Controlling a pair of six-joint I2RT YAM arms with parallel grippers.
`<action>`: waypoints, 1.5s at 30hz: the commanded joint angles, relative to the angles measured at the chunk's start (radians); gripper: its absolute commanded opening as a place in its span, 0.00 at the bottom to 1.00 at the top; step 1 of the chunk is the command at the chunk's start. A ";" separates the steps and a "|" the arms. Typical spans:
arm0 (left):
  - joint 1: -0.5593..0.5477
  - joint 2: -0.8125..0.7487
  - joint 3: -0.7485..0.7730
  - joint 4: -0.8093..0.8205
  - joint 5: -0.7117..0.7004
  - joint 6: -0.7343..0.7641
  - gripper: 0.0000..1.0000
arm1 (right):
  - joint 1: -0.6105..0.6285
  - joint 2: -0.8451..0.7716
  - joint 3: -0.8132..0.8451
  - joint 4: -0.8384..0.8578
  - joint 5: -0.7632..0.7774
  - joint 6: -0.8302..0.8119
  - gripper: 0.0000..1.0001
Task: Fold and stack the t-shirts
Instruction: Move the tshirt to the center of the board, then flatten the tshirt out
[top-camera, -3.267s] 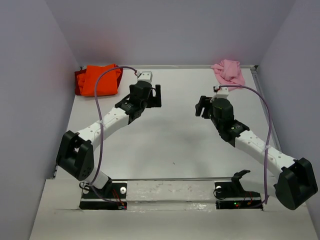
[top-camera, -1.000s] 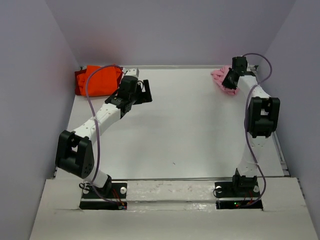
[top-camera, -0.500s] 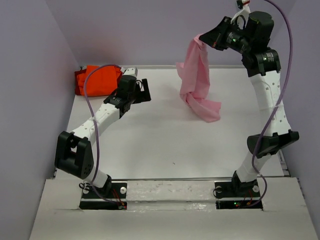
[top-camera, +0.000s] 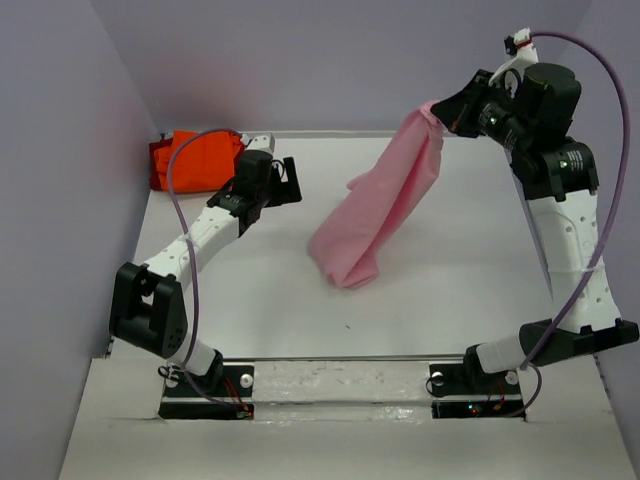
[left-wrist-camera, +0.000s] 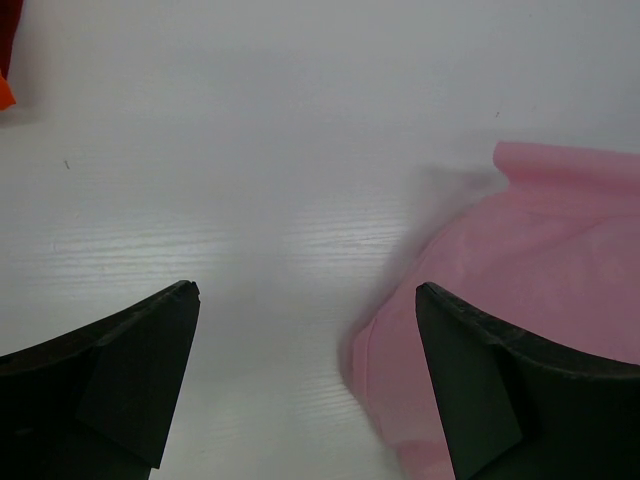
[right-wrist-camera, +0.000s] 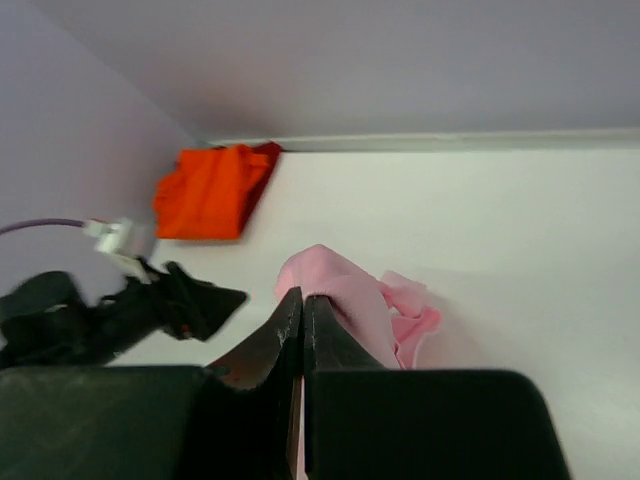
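High over the table's back right, my right gripper (top-camera: 440, 108) is shut on the top of the light pink t-shirt (top-camera: 380, 210). The shirt hangs slanting down to the left, its low end near the table's middle; it also shows as the pink t-shirt (right-wrist-camera: 350, 290) and the pink t-shirt (left-wrist-camera: 520, 300). A folded orange t-shirt (top-camera: 195, 160) lies in the back left corner; the right wrist view shows this orange t-shirt (right-wrist-camera: 210, 190) against the wall. Close to that orange pile my left gripper (top-camera: 290, 180) stands open over bare table, open too in its own wrist view (left-wrist-camera: 305, 300).
Purple walls (top-camera: 60, 200) close in the white table (top-camera: 450, 290) on the left, back and right. My left arm's purple cable (top-camera: 175, 210) loops above its forearm. Both arm bases sit on the near rail (top-camera: 340, 380).
My right arm rose from the back right corner with the pink t-shirt and swung it out over the table; its low end drifted left and nearer. The left arm barely moved.
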 joint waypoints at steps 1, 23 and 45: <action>0.005 -0.049 0.032 0.022 -0.016 0.007 0.99 | -0.005 -0.073 -0.252 -0.012 0.342 -0.109 0.00; 0.013 -0.032 0.043 0.011 0.004 0.001 0.99 | -0.005 -0.251 -0.815 0.011 0.525 -0.076 0.59; 0.021 -0.015 0.040 0.019 0.037 -0.009 0.99 | -0.005 0.486 -0.453 0.267 0.304 -0.077 0.60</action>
